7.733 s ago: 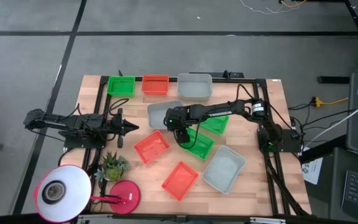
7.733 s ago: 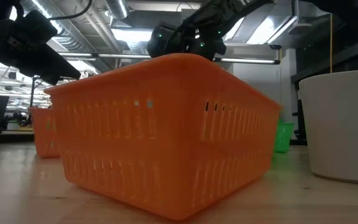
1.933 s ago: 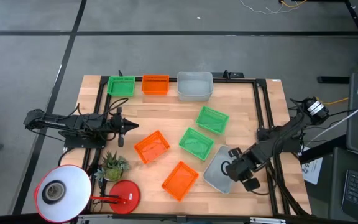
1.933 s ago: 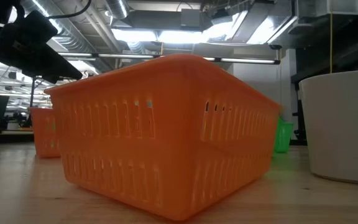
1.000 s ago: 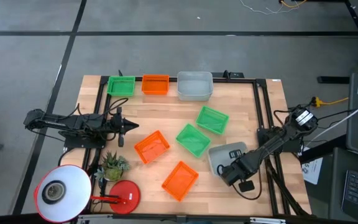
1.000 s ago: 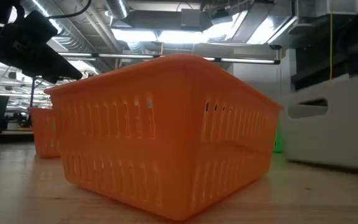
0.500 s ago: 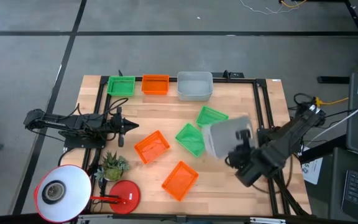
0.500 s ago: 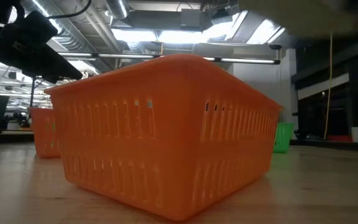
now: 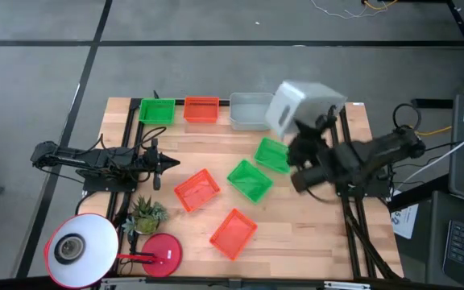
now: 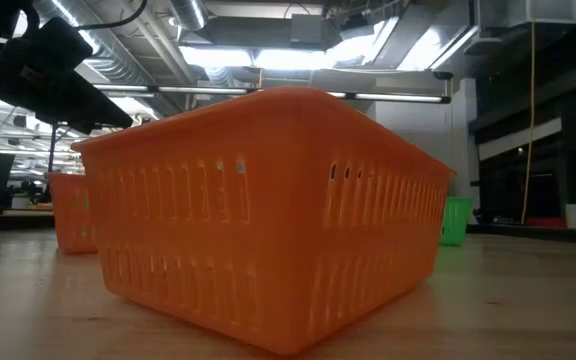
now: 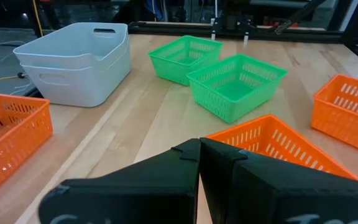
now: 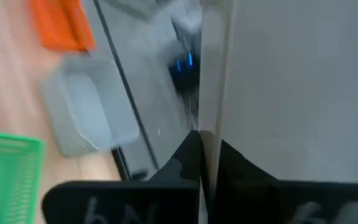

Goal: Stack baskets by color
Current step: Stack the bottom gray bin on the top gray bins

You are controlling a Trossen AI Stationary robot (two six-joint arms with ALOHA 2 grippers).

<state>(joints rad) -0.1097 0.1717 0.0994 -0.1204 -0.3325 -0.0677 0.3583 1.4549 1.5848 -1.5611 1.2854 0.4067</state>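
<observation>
The right gripper (image 9: 316, 129) is clamped on one wall of a light grey rectangular plastic basket (image 9: 303, 107), carried tilted in the air at the upper right of the high view, just right of the grey stack (image 9: 250, 110) standing in the far row; the pinch on the rim, seen edge-on between the dark fingers (image 12: 194, 163) in the right wrist view, appears meant to let the tray hang free so it can be lowered, open side up, into that stack. The far row along the top of the wooden table (image 9: 184, 158) reads left to right as a bright green slotted plastic basket (image 9: 157, 110), a red-orange slotted plastic basket (image 9: 200, 109) and the grey stack, apparently one collecting spot per colour. Loose trays wait mid-table: two green baskets (image 9: 250, 180) and (image 9: 271, 153) side by side in the centre right, and two red-orange ones, one (image 9: 196, 191) centre left and one (image 9: 233, 233) lower centre, the latter filling the low view. The left gripper (image 9: 167, 165) rests clenched on nothing at the left of the table, near a small potted plant (image 9: 145, 214) and a red lamp (image 9: 79, 250) at the lower left. No brand, label or writing can be read on any basket or arm.
</observation>
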